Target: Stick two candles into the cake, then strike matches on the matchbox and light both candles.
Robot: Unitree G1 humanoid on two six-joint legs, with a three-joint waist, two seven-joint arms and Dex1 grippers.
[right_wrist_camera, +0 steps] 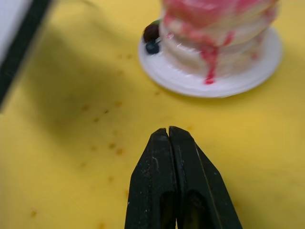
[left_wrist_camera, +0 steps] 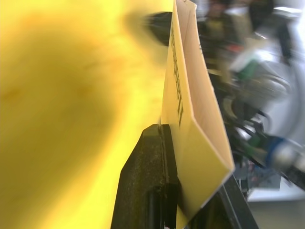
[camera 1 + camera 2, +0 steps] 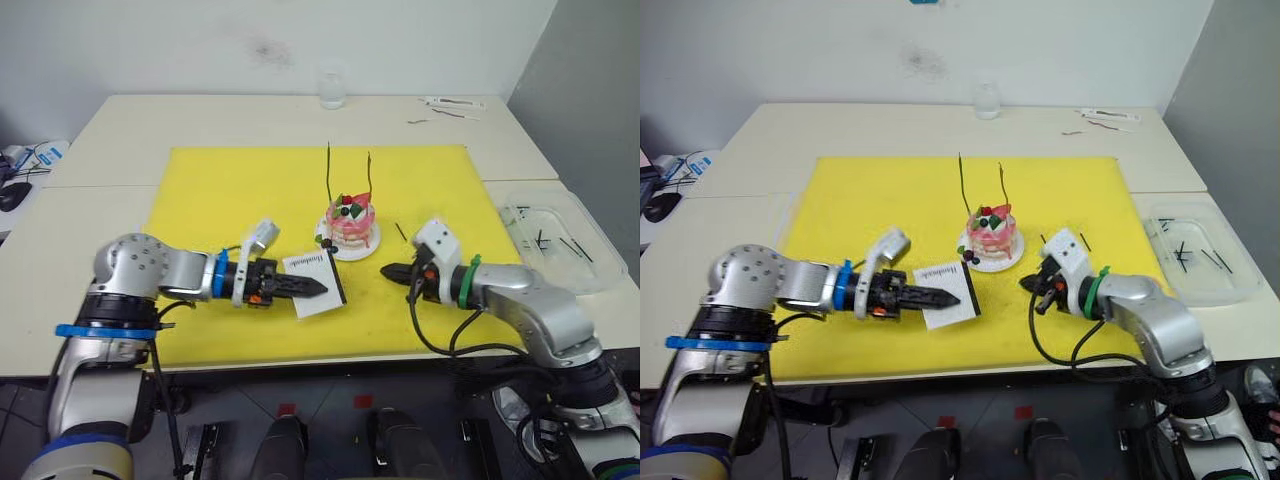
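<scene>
Left claw (image 3: 318,289) clamps the matchbox (image 3: 316,284); right claw (image 3: 388,270), pressed together, sits beside the cake (image 3: 351,222).

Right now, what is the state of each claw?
Left claw: closed on the matchbox.
Right claw: closed; it pinches no match.

The near part of the matchbox (image 3: 316,283) is covered by the left gripper (image 3: 318,288), and in the left wrist view its far end is blurred. The lettering on it reads "Handmade". In the right wrist view the top of the cake (image 1: 220,33) is cut off by the picture's edge. The thin dark sticks in the clear tray (image 3: 600,272) at the table's right edge are too small to be identified.
</scene>
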